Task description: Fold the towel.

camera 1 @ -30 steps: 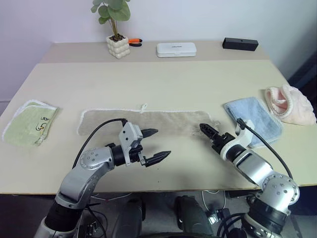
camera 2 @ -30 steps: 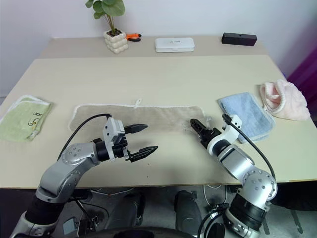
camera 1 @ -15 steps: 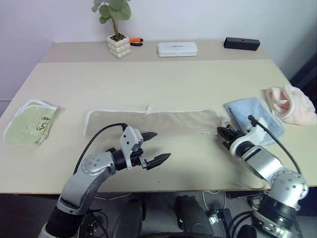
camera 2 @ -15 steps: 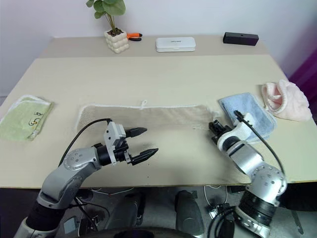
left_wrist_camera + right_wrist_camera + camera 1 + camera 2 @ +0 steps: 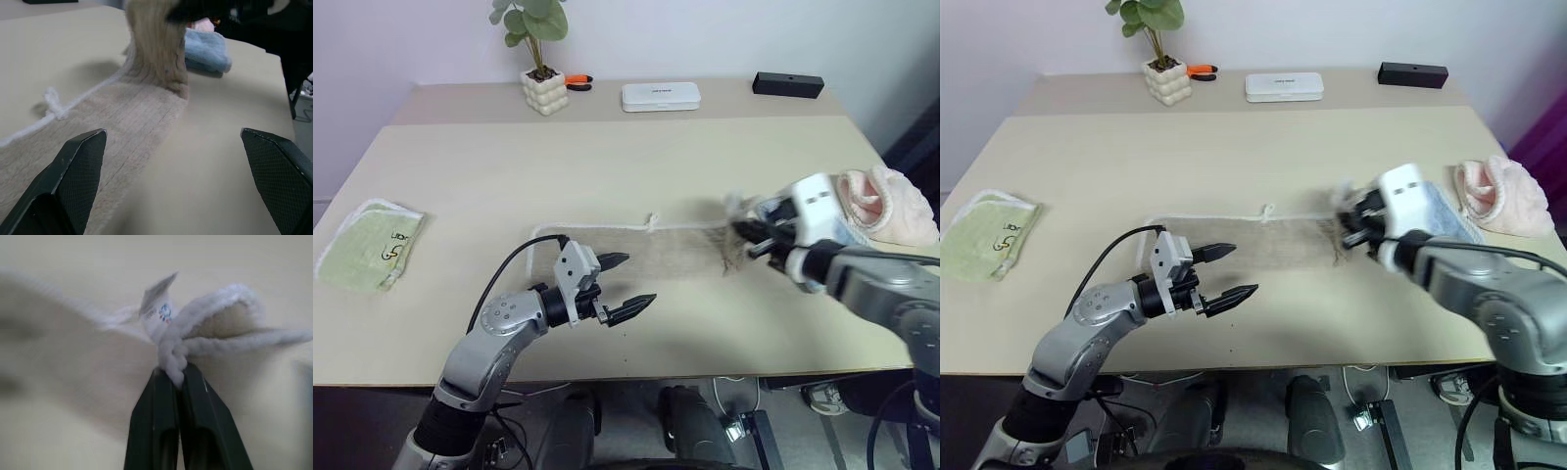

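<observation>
The right gripper (image 5: 1351, 223), fingers clamped on the beige towel (image 5: 636, 247)'s raised end, has barely begun the fold; the left gripper (image 5: 625, 286) beside the towel gapes empty.

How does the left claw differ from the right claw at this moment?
The left claw is open and holds nothing; the right claw is shut on the towel at its corded edge. The left claw hovers over the towel's left part; the right claw lifts its right end off the table. Both have black fingers.
</observation>
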Available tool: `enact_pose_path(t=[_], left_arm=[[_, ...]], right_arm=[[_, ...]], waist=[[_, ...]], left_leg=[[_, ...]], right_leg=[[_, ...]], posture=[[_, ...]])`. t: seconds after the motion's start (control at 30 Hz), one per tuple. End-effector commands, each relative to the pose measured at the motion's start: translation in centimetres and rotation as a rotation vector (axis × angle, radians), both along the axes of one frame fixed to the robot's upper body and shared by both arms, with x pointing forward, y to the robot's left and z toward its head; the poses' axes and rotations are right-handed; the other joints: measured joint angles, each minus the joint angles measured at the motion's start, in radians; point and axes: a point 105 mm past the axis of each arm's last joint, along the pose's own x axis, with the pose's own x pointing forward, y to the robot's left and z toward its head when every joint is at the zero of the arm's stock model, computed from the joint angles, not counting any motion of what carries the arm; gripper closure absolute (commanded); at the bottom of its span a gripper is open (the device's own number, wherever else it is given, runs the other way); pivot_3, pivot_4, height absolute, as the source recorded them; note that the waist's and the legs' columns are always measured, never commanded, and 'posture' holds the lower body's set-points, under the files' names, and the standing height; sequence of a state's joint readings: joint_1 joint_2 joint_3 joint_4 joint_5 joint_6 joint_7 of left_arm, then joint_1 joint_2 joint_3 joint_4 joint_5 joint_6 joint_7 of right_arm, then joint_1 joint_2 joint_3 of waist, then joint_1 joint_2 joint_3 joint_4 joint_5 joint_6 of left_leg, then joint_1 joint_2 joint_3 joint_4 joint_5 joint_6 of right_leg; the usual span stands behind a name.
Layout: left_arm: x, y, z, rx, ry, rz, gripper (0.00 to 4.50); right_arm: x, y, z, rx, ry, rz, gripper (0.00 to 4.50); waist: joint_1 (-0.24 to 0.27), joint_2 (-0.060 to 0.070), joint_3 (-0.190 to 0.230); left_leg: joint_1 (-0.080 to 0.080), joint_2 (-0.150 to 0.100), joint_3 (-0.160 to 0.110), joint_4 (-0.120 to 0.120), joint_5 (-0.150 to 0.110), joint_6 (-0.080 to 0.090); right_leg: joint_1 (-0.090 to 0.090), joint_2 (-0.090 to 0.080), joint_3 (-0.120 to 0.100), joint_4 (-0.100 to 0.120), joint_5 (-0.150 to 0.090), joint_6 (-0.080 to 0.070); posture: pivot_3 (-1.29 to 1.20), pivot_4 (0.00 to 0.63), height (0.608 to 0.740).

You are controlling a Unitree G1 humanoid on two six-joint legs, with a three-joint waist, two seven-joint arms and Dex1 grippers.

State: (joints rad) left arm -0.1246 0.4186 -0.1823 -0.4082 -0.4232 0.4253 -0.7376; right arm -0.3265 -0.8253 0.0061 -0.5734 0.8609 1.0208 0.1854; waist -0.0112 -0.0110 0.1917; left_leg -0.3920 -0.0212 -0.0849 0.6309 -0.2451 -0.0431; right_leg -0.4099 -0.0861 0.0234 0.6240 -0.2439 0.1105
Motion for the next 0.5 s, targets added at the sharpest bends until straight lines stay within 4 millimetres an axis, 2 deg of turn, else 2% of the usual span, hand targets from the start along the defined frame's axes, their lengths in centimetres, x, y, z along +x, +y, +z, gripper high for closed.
enact_pose_path(t=[0.03, 0.1, 0.3, 0.4, 0.5], left_arm=[[-0.4, -0.2, 0.7, -0.010, -0.034, 0.001, 0.00], [-0.6, -0.2, 0.6, -0.010, -0.032, 0.010, 0.00], [-0.9, 0.0, 0.4, -0.002, -0.028, 0.025, 0.00], [-0.9, 0.1, 0.4, 0.001, -0.027, 0.027, 0.00], [-0.8, 0.1, 0.4, 0.003, -0.026, 0.028, 0.00]], right_arm=[[0.4, 2.2, -1.0, -0.079, -0.047, 0.096, 4.43], [0.6, 3.4, -2.0, -0.095, -0.041, 0.131, 4.43], [0.7, 4.0, -3.1, -0.116, -0.025, 0.173, 4.43], [0.2, 3.9, -3.1, -0.113, -0.022, 0.198, 3.72], [0.2, 3.5, -2.6, -0.118, -0.052, 0.194, 2.28]], waist=[[0.000, 0.000, 0.000], [-0.002, 0.000, 0.000], [0.001, 0.000, 0.000], [0.000, 0.000, 0.000], [0.000, 0.000, 0.000]], left_leg=[[0.000, 0.000, 0.000, 0.000, 0.000, 0.000], [-0.001, 0.000, 0.000, 0.000, 0.000, 0.000], [-0.001, 0.000, 0.000, 0.000, 0.000, 0.000], [-0.001, 0.000, 0.000, 0.000, 0.000, 0.000], [-0.001, 0.000, 0.000, 0.000, 0.000, 0.000]], right_leg=[[0.000, 0.000, 0.000, -0.001, 0.000, 0.000], [0.001, 0.000, 0.000, -0.003, 0.001, -0.001], [0.001, -0.001, 0.000, -0.004, 0.001, -0.001], [0.001, 0.000, 0.000, -0.004, 0.001, -0.001], [0.001, 0.000, 0.000, -0.004, 0.001, -0.001]], posture=[[0.00, 0.150, 0.738], [0.00, 0.150, 0.738], [0.00, 0.150, 0.738], [0.00, 0.150, 0.738], [0.00, 0.150, 0.738]])
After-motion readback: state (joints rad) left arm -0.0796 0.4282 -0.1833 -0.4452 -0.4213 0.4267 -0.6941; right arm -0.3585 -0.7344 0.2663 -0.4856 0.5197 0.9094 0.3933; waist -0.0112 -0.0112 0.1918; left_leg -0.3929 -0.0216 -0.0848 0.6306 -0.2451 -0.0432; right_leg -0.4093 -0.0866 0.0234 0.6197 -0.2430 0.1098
